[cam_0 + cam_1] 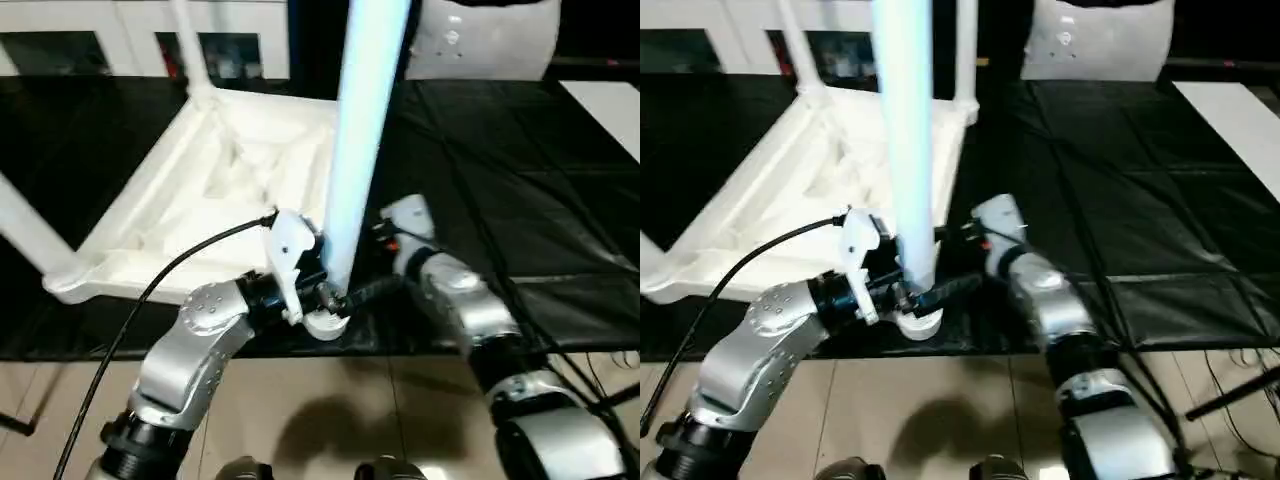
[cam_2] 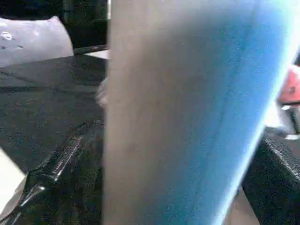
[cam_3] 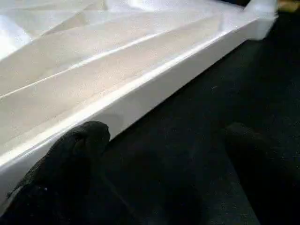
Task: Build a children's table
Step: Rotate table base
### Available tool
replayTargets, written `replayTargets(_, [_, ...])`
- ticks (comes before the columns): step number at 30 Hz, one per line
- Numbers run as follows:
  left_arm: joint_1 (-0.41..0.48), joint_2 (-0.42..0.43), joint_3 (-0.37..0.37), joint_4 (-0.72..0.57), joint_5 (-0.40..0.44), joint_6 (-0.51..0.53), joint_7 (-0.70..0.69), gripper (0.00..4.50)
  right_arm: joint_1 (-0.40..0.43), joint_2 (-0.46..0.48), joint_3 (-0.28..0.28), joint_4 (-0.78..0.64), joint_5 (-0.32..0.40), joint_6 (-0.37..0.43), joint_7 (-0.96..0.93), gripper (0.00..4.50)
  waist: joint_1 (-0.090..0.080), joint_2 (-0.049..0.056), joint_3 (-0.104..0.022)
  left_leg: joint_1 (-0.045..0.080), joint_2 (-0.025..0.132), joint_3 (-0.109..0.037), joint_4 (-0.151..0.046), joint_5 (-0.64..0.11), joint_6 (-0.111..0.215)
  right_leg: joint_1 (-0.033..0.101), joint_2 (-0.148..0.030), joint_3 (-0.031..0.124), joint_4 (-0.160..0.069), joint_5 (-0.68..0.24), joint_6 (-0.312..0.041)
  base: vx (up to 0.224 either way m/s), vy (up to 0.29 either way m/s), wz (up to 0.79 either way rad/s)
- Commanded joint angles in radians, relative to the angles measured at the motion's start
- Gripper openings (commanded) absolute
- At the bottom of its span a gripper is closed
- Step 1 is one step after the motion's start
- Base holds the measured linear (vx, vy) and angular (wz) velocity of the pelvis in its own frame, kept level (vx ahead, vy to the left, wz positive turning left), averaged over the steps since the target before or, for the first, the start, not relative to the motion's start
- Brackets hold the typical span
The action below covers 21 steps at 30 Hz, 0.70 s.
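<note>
Now the tabletop (image 1: 215, 180) lies upside down on the black surface (image 1: 520, 180), ribbed side up, at about ten o'clock from the robot's arms. Three legs can be counted already standing in its corner sockets: one at the near left corner (image 1: 25, 230), leaning out towards nine o'clock, one at the far left (image 1: 790, 45) and one at the far right (image 1: 965, 50).

A fourth leg (image 1: 360, 140) rises at twelve o'clock from the near right corner socket (image 1: 325, 322). The left pincer (image 1: 325, 295) is at its foot with fingers spread nearly full; they seem to bracket the tube, but whether they press it cannot be told. The left wrist view has the tube right before it.

To the right, the right pincer (image 3: 159, 154) hangs wide open and holds nothing, its fingers (image 3: 70, 159) over the black cloth just beside the top's long edge.

Judging from this, the last leg is being seated. Next it probably needs a firm grip, squaring upright, and pressing or twisting home.

Count: one top, four legs, two pincers.
</note>
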Motion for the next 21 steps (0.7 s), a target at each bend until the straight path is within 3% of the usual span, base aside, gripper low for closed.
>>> replayTargets(1, [-0.01, 0.021, 0.017, 0.017, 0.023, -0.01, -0.005, 4.43, 0.021, -0.023, -0.019, -0.057, 0.022, -0.016, 0.023, 4.5, 0.006, 0.006, -0.081, 0.017, 0.08, -0.02, -0.073, -0.014, 0.105, 0.063, -0.089, 0.053, -0.061, 0.084, -0.322, 0.0, 0.0, 0.0])
replayTargets(3, [-0.008, 0.06, 0.029, 0.022, 0.01, -0.022, -0.056, 4.43, 0.048, -0.051, -0.029, -0.111, 0.04, -0.008, 0.063, 4.5, 0.01, 0.007, -0.082, 0.016, 0.08, -0.02, -0.075, -0.027, 0.093, 0.065, -0.088, 0.052, -0.061, 0.076, -0.305, 0.0, 0.0, 0.0])
replayTargets(4, [-0.005, 0.086, 0.035, 0.021, -0.002, -0.018, -0.091, 4.43, 0.061, -0.067, -0.03, -0.137, 0.043, 0.0, 0.081, 4.5, 0.01, 0.013, -0.082, 0.016, 0.08, -0.02, -0.075, -0.03, 0.088, 0.063, -0.088, 0.052, -0.06, 0.073, -0.304, 0.0, 0.0, 0.0])
replayTargets(9, [-0.009, 0.244, 0.036, 0.071, -0.027, -0.035, -0.293, 4.43, 0.129, -0.154, -0.021, -0.261, 0.074, 0.025, 0.223, 4.5, 0.01, 0.008, -0.079, 0.015, 0.076, -0.02, -0.08, -0.061, 0.08, 0.061, -0.085, 0.052, -0.066, 0.03, -0.289, 0.0, 0.0, 0.0])
replayTargets(12, [-0.047, 0.323, 0.02, 0.152, 0.002, -0.076, -0.393, 4.16, 0.17, -0.211, -0.005, -0.343, 0.097, 0.045, 0.318, 4.5, 0.009, 0.007, -0.078, 0.018, 0.075, -0.02, -0.081, -0.064, 0.079, 0.06, -0.084, 0.052, -0.067, 0.017, -0.282, 0.0, 0.0, 0.0])
replayTargets(14, [-0.061, 0.339, 0.013, 0.178, 0.018, -0.092, -0.415, 4.04, 0.181, -0.228, -0.001, -0.366, 0.106, 0.052, 0.344, 4.5, 0.01, 0.01, -0.079, 0.018, 0.076, -0.019, -0.082, -0.063, 0.078, 0.06, -0.087, 0.052, -0.069, 0.019, -0.286, 0.0, 0.0, 0.0])
replayTargets(15, [-0.092, 0.372, -0.015, 0.23, 0.064, -0.13, -0.451, 3.98, 0.203, -0.26, 0.01, -0.417, 0.125, 0.074, 0.398, 4.5, 0.01, 0.004, -0.077, 0.017, 0.076, -0.021, -0.084, -0.067, 0.084, 0.062, -0.085, 0.053, -0.073, 0.013, -0.283, 0.0, 0.0, 0.0])
replayTargets(17, [-0.107, 0.385, -0.029, 0.255, 0.087, -0.149, -0.464, 3.86, 0.214, -0.276, 0.016, -0.443, 0.133, 0.086, 0.424, 4.5, 0.012, 0.006, -0.078, 0.017, 0.079, -0.021, -0.082, -0.065, 0.087, 0.062, -0.088, 0.053, -0.067, 0.016, -0.275, 0.0, 0.0, 0.0])
replayTargets(18, [-0.125, 0.394, -0.043, 0.285, 0.115, -0.182, -0.473, 3.77, 0.229, -0.295, 0.025, -0.477, 0.142, 0.099, 0.455, 4.5, 0.013, 0.005, -0.075, 0.018, 0.079, -0.021, -0.085, -0.076, 0.084, 0.06, -0.089, 0.053, -0.075, -0.009, -0.272, 0.0, 0.0, 0.0])
replayTargets(21, [-0.181, 0.387, -0.061, 0.351, 0.14, -0.221, -0.489, 3.51, 0.282, -0.356, 0.051, -0.603, 0.189, 0.175, 0.562, 4.5, 0.017, 0.005, -0.076, 0.016, 0.08, -0.021, -0.084, -0.069, 0.086, 0.063, -0.091, 0.053, -0.072, 0.003, -0.275, 0.0, 0.0, 0.0])
